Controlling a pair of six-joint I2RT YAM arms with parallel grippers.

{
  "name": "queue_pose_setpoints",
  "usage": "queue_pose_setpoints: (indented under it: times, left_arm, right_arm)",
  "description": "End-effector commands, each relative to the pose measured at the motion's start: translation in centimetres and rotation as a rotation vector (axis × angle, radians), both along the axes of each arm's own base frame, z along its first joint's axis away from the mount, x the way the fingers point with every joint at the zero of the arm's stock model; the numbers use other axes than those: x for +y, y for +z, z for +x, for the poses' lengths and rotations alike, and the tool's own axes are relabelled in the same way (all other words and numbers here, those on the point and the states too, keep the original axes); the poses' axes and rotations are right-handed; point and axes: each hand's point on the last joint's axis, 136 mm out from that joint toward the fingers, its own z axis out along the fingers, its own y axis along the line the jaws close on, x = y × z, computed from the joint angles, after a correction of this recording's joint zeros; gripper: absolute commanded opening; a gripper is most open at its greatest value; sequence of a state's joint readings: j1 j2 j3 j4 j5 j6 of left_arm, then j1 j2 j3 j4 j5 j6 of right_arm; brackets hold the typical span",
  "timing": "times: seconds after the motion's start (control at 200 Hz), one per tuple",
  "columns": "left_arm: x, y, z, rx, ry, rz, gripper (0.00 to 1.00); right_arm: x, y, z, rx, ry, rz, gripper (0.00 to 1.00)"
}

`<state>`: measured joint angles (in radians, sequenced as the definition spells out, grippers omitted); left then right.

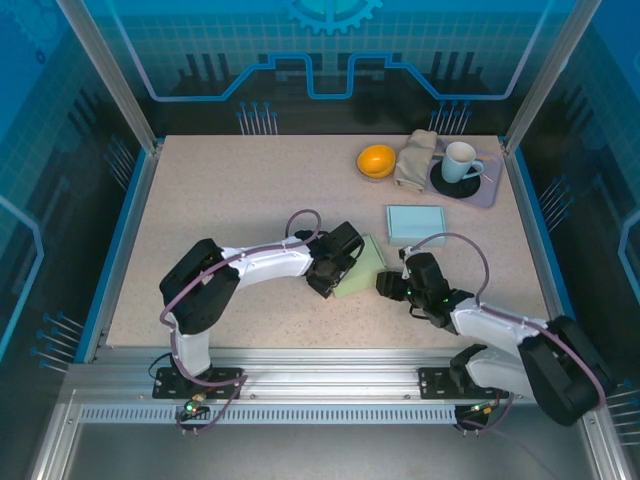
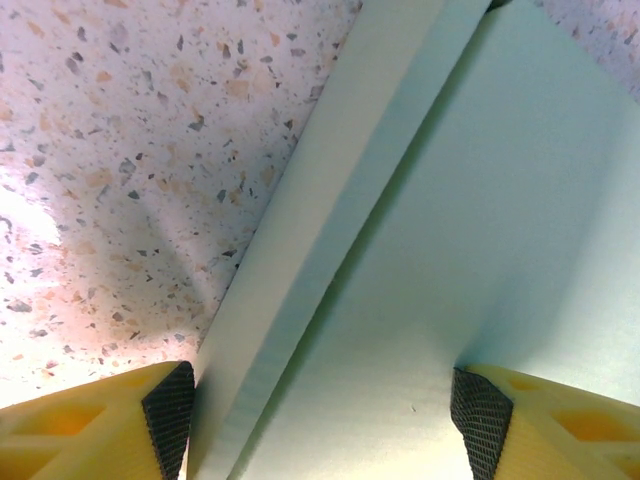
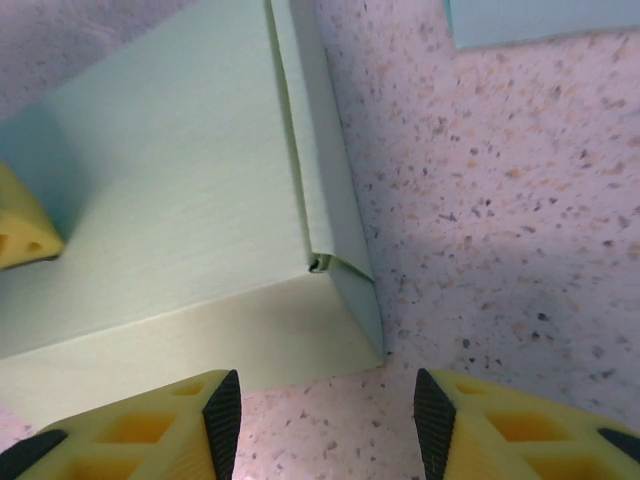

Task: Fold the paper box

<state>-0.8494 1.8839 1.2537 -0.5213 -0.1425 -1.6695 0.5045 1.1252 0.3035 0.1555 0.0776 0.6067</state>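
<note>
The pale green paper box [image 1: 362,268] lies near the middle of the table, its lid folded down flat. My left gripper [image 1: 330,270] is over its left side with jaws wide apart. In the left wrist view the left gripper [image 2: 325,405] straddles the box's [image 2: 450,230] long side wall, with one finger [image 2: 168,415] beside the wall and the other finger [image 2: 480,425] resting on the top panel. My right gripper [image 1: 390,285] sits just off the box's near right corner. In the right wrist view it [image 3: 325,410] stands open over bare table, the box corner [image 3: 340,300] just ahead of it.
A light blue flat box [image 1: 416,224] lies behind the green one. At the back right are an orange bowl [image 1: 376,160], a folded beige cloth [image 1: 415,158] and a mug [image 1: 460,160] on a purple mat [image 1: 490,192]. Glass walls enclose the table.
</note>
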Motion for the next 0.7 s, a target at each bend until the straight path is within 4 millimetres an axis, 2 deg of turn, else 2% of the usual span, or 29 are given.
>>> queue_pose_setpoints:
  times: [0.0, 0.14, 0.28, 0.4, 0.575, 0.695]
  left_arm:
    - [4.0, -4.2, -3.4, 0.152, -0.002, 0.168, 0.72]
    - [4.1, -4.2, -3.4, 0.151, -0.001, 0.173, 0.72]
    - [3.9, -4.1, -3.3, 0.152, -0.001, 0.169, 0.72]
    - [3.4, -3.2, -2.7, 0.124, -0.038, 0.161, 0.73]
    - [2.4, 0.2, -0.6, 0.019, -0.11, 0.156, 0.74]
    - [2.0, 0.9, -0.5, 0.019, -0.136, 0.149, 0.74]
  right_arm:
    - [-1.4, 1.0, -0.8, 0.029, -0.024, -0.038, 0.49]
    - [-1.4, 1.4, -1.4, 0.041, -0.036, 0.015, 0.37]
    - [-0.7, 1.4, -0.8, 0.046, -0.033, 0.074, 0.27]
    - [-0.3, 0.7, 0.0, 0.091, -0.032, 0.098, 0.27]
    - [0.5, -1.1, 1.5, 0.165, -0.027, 0.122, 0.26]
    - [1.0, -1.5, 2.9, 0.169, -0.023, 0.151, 0.27]
